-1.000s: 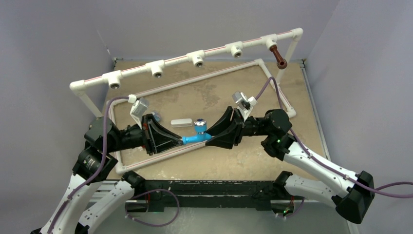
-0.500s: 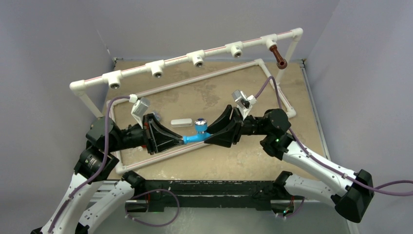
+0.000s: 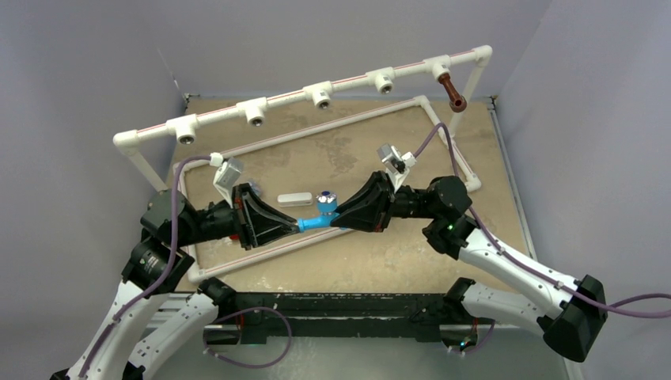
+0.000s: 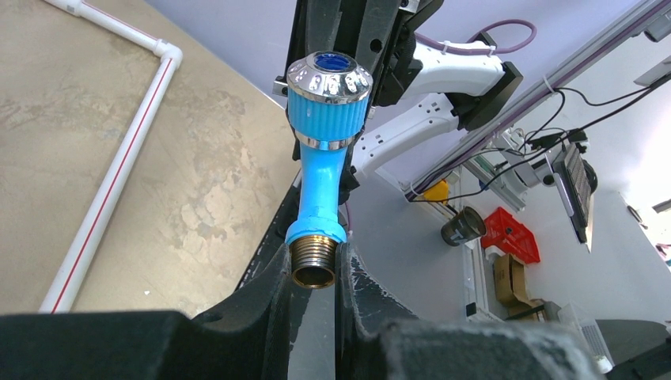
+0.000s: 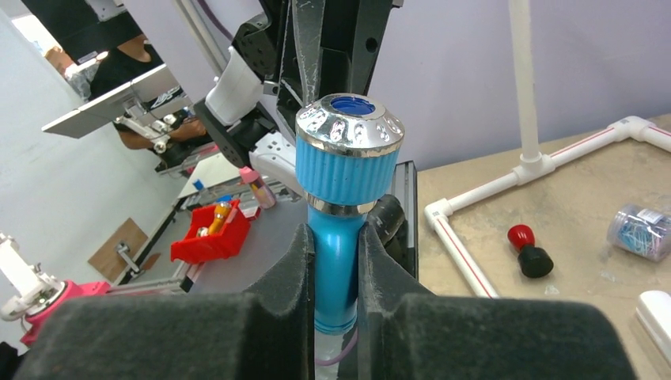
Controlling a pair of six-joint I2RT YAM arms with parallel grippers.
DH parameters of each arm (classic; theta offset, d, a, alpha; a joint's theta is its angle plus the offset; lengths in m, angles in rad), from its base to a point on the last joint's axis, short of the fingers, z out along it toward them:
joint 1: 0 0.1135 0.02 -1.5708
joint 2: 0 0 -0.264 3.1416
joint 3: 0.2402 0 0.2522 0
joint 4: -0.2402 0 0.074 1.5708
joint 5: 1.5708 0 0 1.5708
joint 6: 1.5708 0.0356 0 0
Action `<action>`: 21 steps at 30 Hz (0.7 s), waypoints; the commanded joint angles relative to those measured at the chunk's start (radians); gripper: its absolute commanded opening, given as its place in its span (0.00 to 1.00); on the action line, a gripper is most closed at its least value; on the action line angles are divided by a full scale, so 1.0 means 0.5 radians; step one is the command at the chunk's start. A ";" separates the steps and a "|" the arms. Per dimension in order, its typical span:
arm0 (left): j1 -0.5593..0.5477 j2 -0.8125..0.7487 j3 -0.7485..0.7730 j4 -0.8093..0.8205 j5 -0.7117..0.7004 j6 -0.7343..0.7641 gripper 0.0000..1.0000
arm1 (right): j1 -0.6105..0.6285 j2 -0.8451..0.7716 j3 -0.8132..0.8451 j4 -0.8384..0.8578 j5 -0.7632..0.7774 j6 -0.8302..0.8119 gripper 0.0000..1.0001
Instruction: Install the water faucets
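A raised white pipe rail point(image 3: 316, 89) is seen along the far side of the tan table top point(image 3: 380, 261). Five white tee fittings point(image 3: 255, 112) are set along the rail, and the four open holes are turned to the near side. A dark brown plastic faucet point(image 3: 453, 93) is fitted at the right end of the rail. It hangs down from the rail at a tilt.

A bright blue plastic faucet point(image 3: 320, 215) with a shiny silver cap is held on the near side of the rail. It is kept well apart from the rail, about below its middle. Its cap is turned up.

The blue faucet is gripped from both ends. The left gripper point(image 3: 294, 227) is clamped on the gold screw end, which is seen pinched between the two black fingers in the left wrist view. The right gripper point(image 3: 342, 222) is clamped on the blue stem just under the cap, and its fingers are pressed on both sides of the stem.

A small white block point(image 3: 294, 199) is laid between the blue faucet and the rail, just beside the faucet. A flat white pipe frame point(image 3: 316, 131) is laid on the table top below the rail.

In the right wrist view, a small red and black thing point(image 5: 528, 252) and a small clear jar point(image 5: 639, 231) are seen on the table top. Where they lie from the rail cannot be told.
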 commanded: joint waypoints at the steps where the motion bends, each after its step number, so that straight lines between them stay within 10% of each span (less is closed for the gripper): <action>1: -0.010 0.047 -0.003 0.102 -0.024 -0.029 0.00 | 0.019 -0.075 -0.010 0.094 0.038 -0.035 0.00; 11: -0.010 0.125 0.143 -0.162 -0.320 0.084 0.52 | 0.019 -0.225 0.097 -0.421 0.262 -0.304 0.00; 21: -0.009 0.343 0.412 -0.353 -0.664 0.320 0.60 | 0.019 -0.353 0.449 -1.245 1.009 -0.768 0.00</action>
